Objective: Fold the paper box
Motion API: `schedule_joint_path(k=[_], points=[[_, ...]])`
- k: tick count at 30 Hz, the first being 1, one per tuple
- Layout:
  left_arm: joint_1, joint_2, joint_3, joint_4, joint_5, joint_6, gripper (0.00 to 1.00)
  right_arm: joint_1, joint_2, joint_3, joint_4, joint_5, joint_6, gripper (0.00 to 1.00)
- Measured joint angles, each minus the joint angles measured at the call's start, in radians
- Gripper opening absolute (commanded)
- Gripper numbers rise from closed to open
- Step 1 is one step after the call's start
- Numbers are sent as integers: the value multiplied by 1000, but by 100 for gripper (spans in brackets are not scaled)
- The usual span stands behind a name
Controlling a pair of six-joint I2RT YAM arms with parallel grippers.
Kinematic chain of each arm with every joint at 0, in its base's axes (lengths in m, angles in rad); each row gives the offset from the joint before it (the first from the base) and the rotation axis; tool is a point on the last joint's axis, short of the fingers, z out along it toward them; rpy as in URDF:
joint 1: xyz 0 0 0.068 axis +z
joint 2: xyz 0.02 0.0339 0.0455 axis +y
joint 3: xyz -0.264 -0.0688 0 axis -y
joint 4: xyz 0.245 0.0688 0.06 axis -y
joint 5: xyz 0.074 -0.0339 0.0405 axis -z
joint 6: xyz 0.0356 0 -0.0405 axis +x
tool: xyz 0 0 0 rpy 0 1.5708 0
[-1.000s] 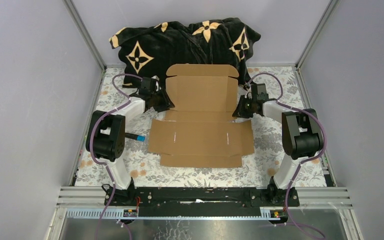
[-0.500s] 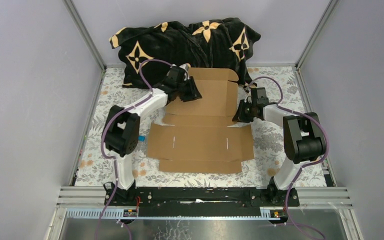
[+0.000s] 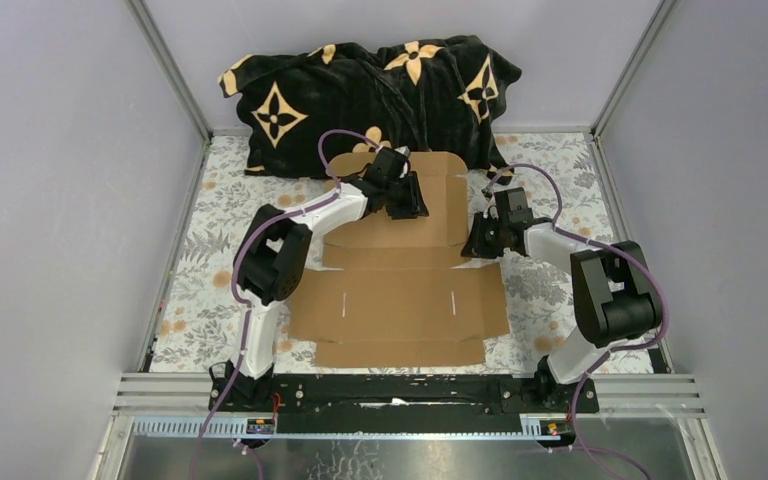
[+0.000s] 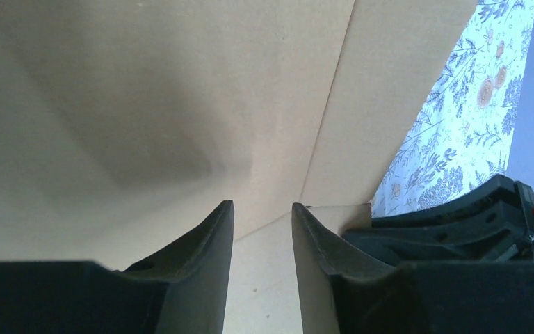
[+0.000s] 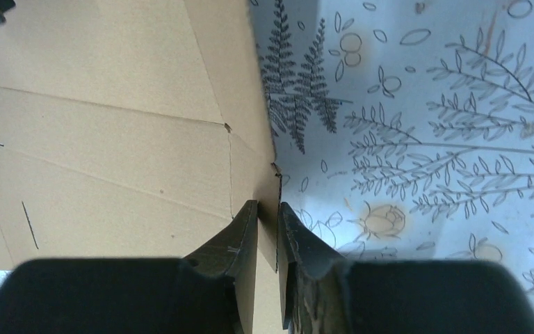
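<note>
We see the table (image 3: 220, 220), a black patterned blanket (image 3: 360, 85) heaped along its far edge. The paper box (image 3: 400, 300) lies unfolded mid-table. Our right gripper (image 5: 268, 203) pinches the box's right-side flap. Our left gripper (image 4: 263, 205) is over the far panel, its 2 fingers parted around nothing.

the paper box (image 3: 400, 300) is plain brown, the tabletop (image 3: 215, 205) white with grey ferns and orange flowers, the blanket (image 3: 360, 90) black with tan flower motifs, the arms (image 3: 325, 212) white and black.
</note>
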Motion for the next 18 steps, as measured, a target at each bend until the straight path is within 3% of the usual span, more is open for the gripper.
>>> schedule_joint_path(k=[18], points=[[0,82,18,-17,-18,1,43,47,-76,4,-109,117,-1,20]])
